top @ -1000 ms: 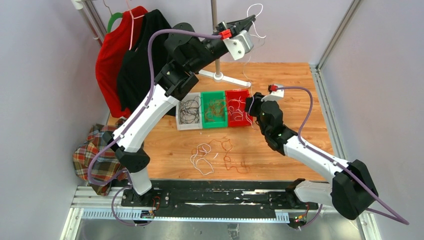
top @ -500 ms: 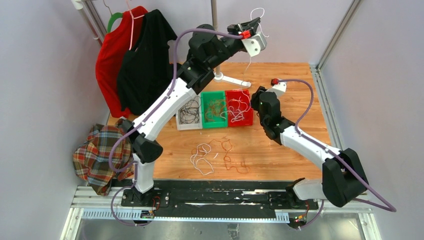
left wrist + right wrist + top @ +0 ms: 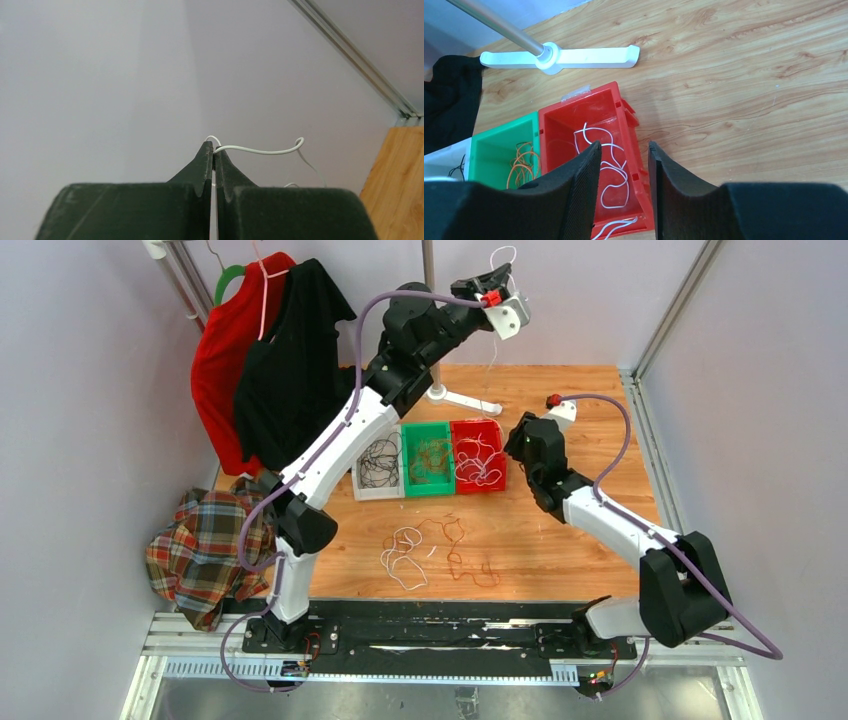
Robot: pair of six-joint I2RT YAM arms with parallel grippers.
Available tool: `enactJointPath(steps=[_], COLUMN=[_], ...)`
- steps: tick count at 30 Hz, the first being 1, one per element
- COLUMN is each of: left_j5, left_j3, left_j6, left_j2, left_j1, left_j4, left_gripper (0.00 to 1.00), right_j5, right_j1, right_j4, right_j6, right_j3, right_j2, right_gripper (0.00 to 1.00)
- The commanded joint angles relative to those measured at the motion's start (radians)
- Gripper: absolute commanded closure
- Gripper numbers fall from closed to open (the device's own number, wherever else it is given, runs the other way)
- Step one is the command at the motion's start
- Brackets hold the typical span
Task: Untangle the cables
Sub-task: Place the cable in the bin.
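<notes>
**Figure. Two-arm cable-sorting cell, seen from above and from both wrists.** The wooden table (image 3: pixel 600 440) lies far below the raised left gripper (image 3: pixel 214 152) and just under the right gripper (image 3: pixel 624 146). A black garment (image 3: pixel 285 370) and a red garment (image 3: pixel 225 350) hang well to the left of both. A plaid cloth (image 3: pixel 200 550) lies off the table's left edge. The stand's white base (image 3: pixel 559 56) lies beyond the right gripper. A red bin (image 3: pixel 555 135) sits directly beneath the right fingers. A green bin (image 3: pixel 499 137) adjoins it to their left, and a white bin (image 3: pixel 360 490) comes next. The left jaws are pressed together, pinching a white cable (image 3: pixel 260 150) that curls to their right and trails downward. The right jaws stand parted, holding nothing. More white cables (image 3: pixel 478 462) lie in the red bin below them. Loose cables (image 3: pixel 403 537) lie on the table, nearer the arm bases than either gripper.
</notes>
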Motion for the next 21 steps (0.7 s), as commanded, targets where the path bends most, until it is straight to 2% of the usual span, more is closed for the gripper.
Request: enactJointPath(steps=[1,4,12,21], left_j5=[0.002,-0.002,-0.008,0.016], left_j3=[0.125,0.16,0.064,-0.242], left_j6=[0.014,0.034,0.044,0.048], left_j2=[0.035,0.054,0.036,-0.08], left_j1=[0.002,0.002,0.006,0.009], left_j4=[0.059,0.06,0.098,0.07], left_gripper=[1.0,0.99,0.99,1.0], right_j5=[-0.052,-0.073,-0.096,-0.11], right_j1=[-0.025,-0.03,-0.044,-0.077], right_j4=[-0.012,-0.01,-0.01,-0.028], right_j6=[0.016,0.015,0.009,0.019], right_j3=[0.017,0.021,-0.002,-0.03], right_j2=[0.01,0.015,0.015,-0.002], right_gripper=[0.61,0.63,0.65,0.66])
